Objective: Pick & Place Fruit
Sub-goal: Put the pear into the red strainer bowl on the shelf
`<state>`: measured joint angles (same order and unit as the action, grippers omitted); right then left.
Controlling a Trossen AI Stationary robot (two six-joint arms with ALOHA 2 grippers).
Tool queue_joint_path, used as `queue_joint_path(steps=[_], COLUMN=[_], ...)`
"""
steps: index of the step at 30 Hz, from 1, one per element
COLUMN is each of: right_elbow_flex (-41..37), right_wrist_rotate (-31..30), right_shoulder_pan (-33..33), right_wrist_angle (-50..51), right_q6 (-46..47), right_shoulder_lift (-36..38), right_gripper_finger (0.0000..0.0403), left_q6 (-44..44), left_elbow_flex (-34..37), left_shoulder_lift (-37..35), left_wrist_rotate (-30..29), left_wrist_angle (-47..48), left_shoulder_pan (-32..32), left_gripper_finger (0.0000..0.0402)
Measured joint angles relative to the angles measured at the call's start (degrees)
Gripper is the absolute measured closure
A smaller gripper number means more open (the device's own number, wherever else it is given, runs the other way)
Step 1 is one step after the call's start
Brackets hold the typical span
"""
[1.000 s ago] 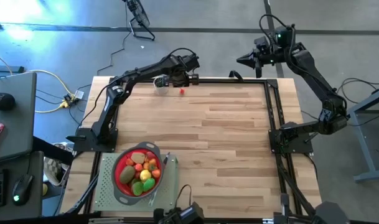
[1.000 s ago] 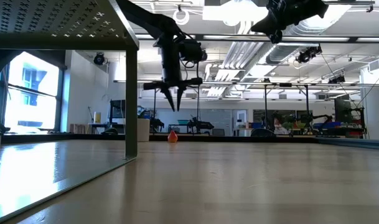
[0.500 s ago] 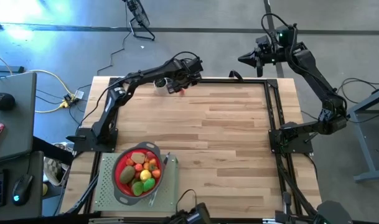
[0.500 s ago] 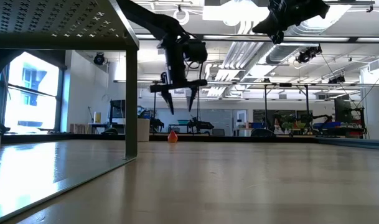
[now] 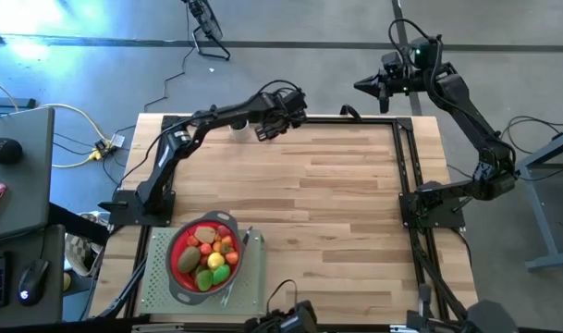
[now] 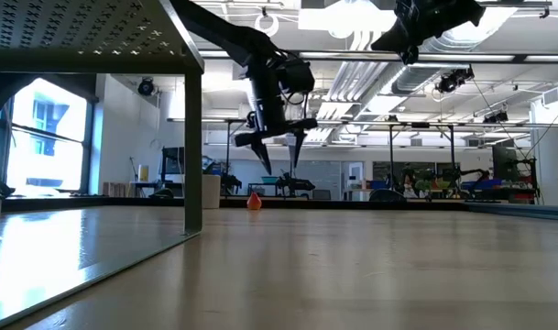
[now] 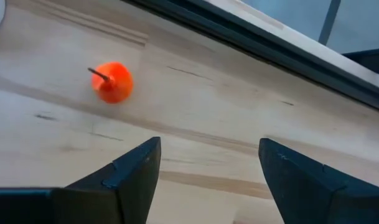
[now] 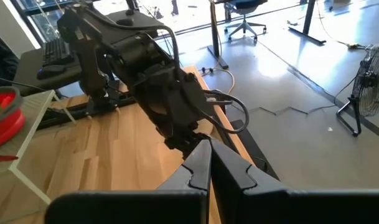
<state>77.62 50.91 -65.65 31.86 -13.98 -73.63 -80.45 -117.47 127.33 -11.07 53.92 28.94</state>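
A small, round, glossy orange-red fruit (image 7: 112, 81) with a thin dark stem lies on the pale planked wooden table (image 5: 336, 203), near its far edge. The left gripper (image 6: 280, 161) hangs just above that fruit, dark angular jaws spread and empty. The right gripper (image 5: 362, 88) is raised beyond the table's far edge, jaws pressed together.

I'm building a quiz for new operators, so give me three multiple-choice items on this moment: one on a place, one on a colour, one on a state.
1. Where does the lone small fruit lie?
A. in the strainer
B. on the table's far edge, by the left claw
C. under the right claw

2. What colour is the strainer holding the other fruits?
A. red
B. blue
C. white

3. How does the left claw stand?
A. shut on a fruit
B. open, empty
C. resting on the table

Key: 1 B, the left wrist view shows it on bare wood; 2 A, seen from above; 3 B, its fingers are spread in the air.
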Motion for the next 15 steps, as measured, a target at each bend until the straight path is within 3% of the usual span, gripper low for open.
queue_joint_path(steps=[8,15], right_elbow_flex=[0.0,0.0], right_wrist_rotate=[0.11,0.4], right_shoulder_pan=[0.02,0.02], right_wrist_angle=[-0.44,0.46], right_q6=[3.26,8.23], right_shoulder_lift=[0.0,0.02], right_gripper_finger=[0.04,0.04], left_q6=[0.81,-8.13], left_elbow_flex=[0.0,0.0], left_shoulder_lift=[0.0,0.0], left_wrist_rotate=[0.47,0.82], left_wrist_angle=[0.73,6.41], left_shoulder_pan=[0.71,0.67], left_gripper_finger=[0.0137,0.0137])
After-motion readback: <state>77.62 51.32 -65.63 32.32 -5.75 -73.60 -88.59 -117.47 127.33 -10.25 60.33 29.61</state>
